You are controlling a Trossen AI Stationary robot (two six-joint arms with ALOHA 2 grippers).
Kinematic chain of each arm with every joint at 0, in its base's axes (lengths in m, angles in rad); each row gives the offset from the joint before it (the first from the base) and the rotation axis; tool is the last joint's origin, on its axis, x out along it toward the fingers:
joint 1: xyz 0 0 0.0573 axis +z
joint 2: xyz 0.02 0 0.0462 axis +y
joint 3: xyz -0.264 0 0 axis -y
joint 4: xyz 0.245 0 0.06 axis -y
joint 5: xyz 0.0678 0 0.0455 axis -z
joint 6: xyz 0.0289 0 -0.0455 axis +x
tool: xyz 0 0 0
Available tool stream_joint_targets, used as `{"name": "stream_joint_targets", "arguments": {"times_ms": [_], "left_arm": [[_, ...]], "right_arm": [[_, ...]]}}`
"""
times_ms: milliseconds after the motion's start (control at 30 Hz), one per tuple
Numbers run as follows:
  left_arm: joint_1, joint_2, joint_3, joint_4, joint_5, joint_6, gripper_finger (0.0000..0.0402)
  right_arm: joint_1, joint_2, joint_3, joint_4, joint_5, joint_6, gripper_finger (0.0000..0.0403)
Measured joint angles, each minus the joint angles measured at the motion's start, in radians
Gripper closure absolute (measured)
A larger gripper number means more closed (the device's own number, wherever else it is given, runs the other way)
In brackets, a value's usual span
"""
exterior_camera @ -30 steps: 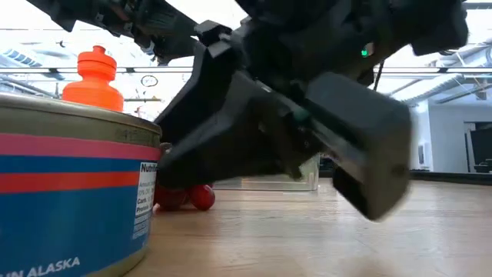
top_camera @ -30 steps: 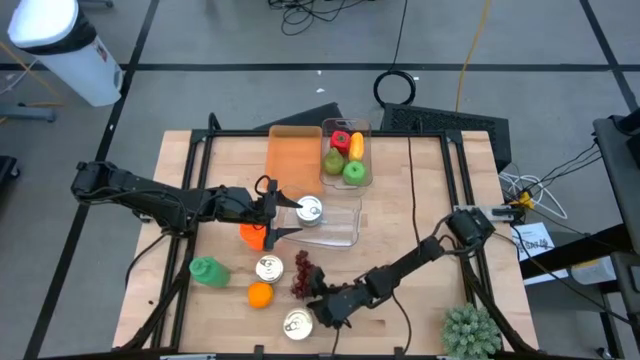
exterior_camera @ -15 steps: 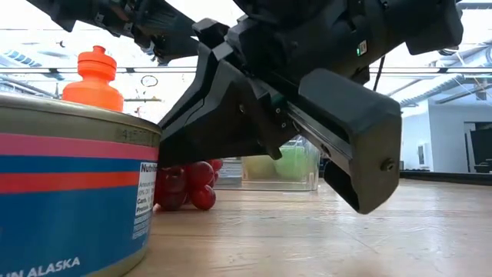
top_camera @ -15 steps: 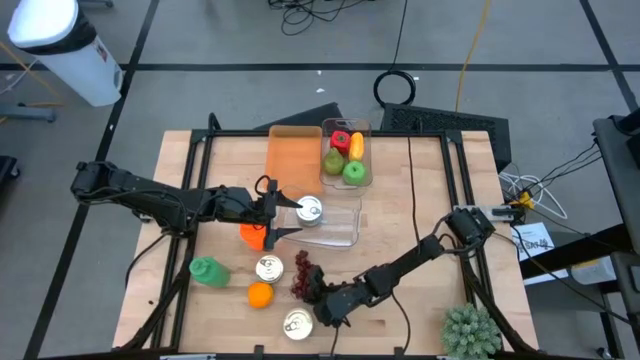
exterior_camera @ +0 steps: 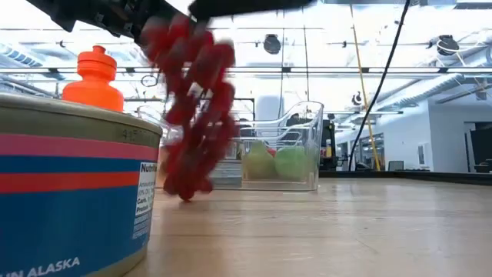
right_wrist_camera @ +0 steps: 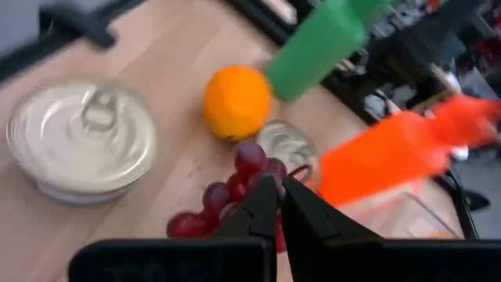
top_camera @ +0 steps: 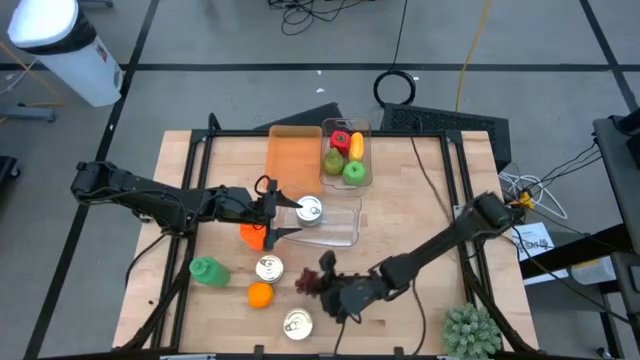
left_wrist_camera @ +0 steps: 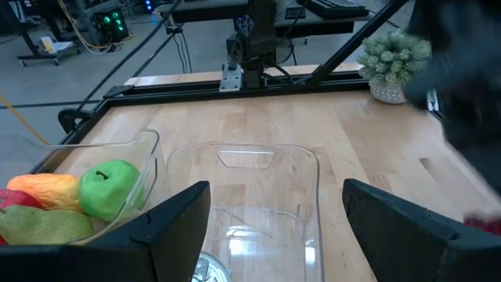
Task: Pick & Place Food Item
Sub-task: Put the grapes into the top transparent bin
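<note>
A bunch of red grapes (top_camera: 318,276) hangs from my shut right gripper (top_camera: 338,292) near the table's front edge; in the low view the grapes (exterior_camera: 192,108) dangle blurred in front of the fruit box. My left gripper (top_camera: 284,216) is open well above the table at the near end of a clear plastic container (top_camera: 338,222). Its fingers point at a silver can (top_camera: 310,210) that stands in that container, and they touch nothing that I can see. The left wrist view looks into the clear container (left_wrist_camera: 243,196). My right gripper (right_wrist_camera: 278,192) pinches the top of the grape bunch (right_wrist_camera: 268,174) between its two fingertips, coming in at a slant. The grapes (right_wrist_camera: 227,205) hang below the fingers. I cannot tell whether their lowest grapes (exterior_camera: 183,188) clear the table.
A second clear box of fruit (top_camera: 346,155) and an orange board (top_camera: 293,155) lie at the far edge. Near the grapes stand an orange bottle (top_camera: 253,234), a green bottle (top_camera: 207,271), an orange (top_camera: 260,295) and two cans (top_camera: 268,267) (top_camera: 297,322). A small plant (top_camera: 470,332) is front right.
My right gripper has risen and shifted toward the table's right, after closing on the grapes. The bunch, which lay on the table beside the can, has been pulled up and now hangs and swings below the fingers. The left arm has kept still.
</note>
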Motion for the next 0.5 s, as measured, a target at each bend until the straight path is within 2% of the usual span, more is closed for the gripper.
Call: {"name": "stream_joint_targets", "arguments": {"times_ms": [100, 233, 333, 500], "left_arm": [[0.0, 0.0, 0.0, 0.0, 0.0, 0.0, 0.0101], [0.0, 0.0, 0.0, 0.0, 0.0, 0.0, 0.0101], [0.0, 0.0, 0.0, 0.0, 0.0, 0.0, 0.0101], [0.0, 0.0, 0.0, 0.0, 0.0, 0.0, 0.0101]], "right_arm": [[-0.014, -0.087, -0.01, -0.047, -0.005, 0.077, 0.0401], [-0.044, -0.202, -0.084, -0.04, -0.103, 0.155, 0.0402], [-0.07, -0.299, -0.168, 0.01, -0.157, 0.227, 0.0402], [-0.084, -0.447, -0.344, 0.127, -0.158, 0.286, 0.0402]]}}
